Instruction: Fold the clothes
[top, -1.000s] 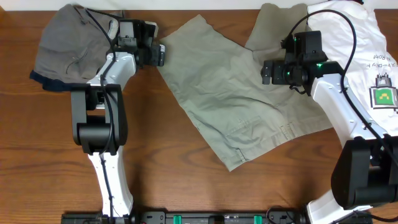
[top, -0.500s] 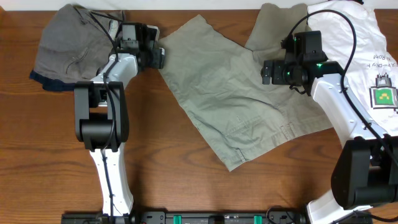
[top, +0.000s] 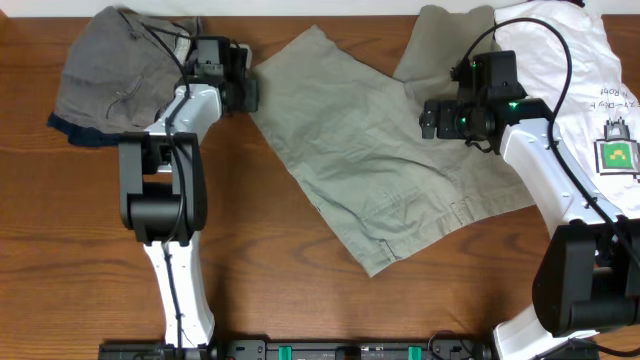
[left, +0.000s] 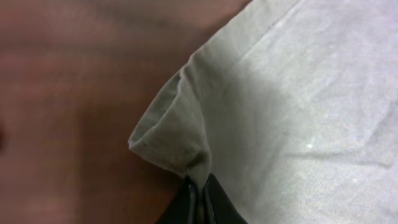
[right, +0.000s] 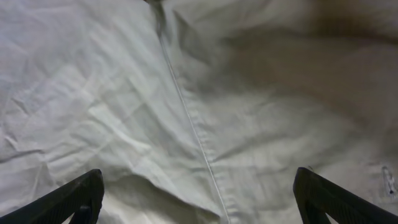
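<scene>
I have the khaki shorts (top: 380, 160) spread in the middle of the table (top: 270, 260), with their long axis slanting from far left to near right. My left gripper (top: 250, 93) sits at their far-left edge. The left wrist view shows its jaws pinched tight on the hem corner (left: 168, 143), with cloth bunched just above the fingertips. From that hand the garment runs off to the right and nearer, so I judge any fold must carry the corner that way. My right gripper (top: 428, 115) hangs over the far-right part of the shorts, jaws spread wide and holding nothing. I cannot tell whether its tips brush the cloth. The white T-shirt (top: 590, 80) lies far right and a grey garment (top: 110, 70) far left.
</scene>
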